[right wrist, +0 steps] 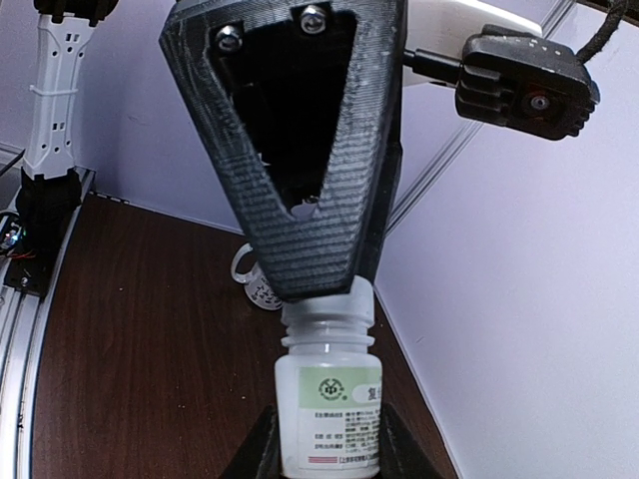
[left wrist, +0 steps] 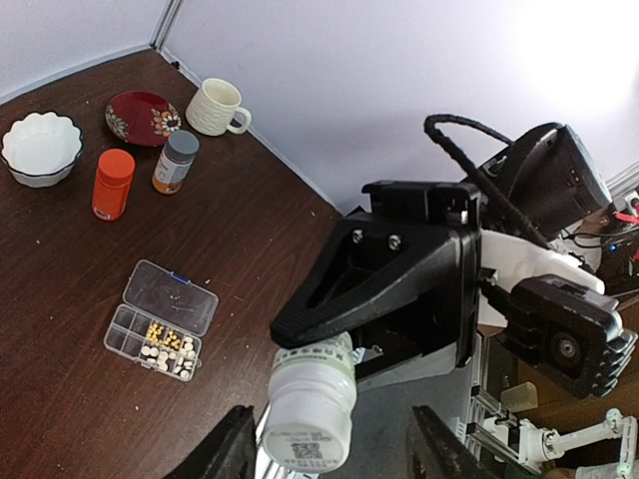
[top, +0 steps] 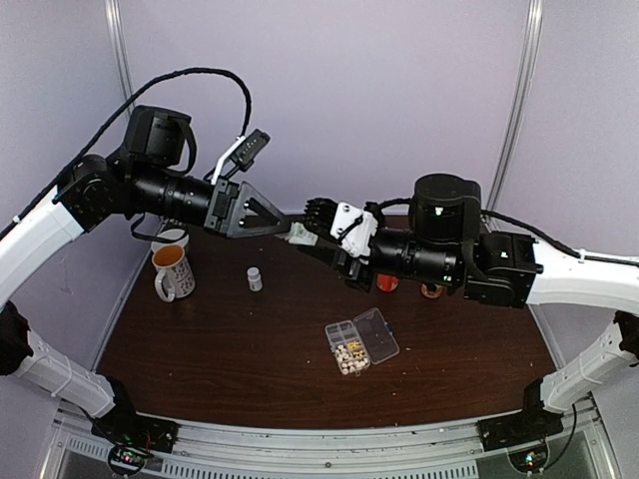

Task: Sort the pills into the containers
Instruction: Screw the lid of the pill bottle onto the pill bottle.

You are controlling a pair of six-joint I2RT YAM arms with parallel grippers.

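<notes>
From above, most of the white bottle is hidden. The pills seem too small to count. The right arm covers an orange bottle's top.

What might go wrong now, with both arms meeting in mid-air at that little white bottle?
The right gripper holds the white bottle high above the table; a slip drops it. The left gripper stands open and off-centre around its top, so closing may shove it sideways. A fall could scatter pills from the open organizer box.
</notes>
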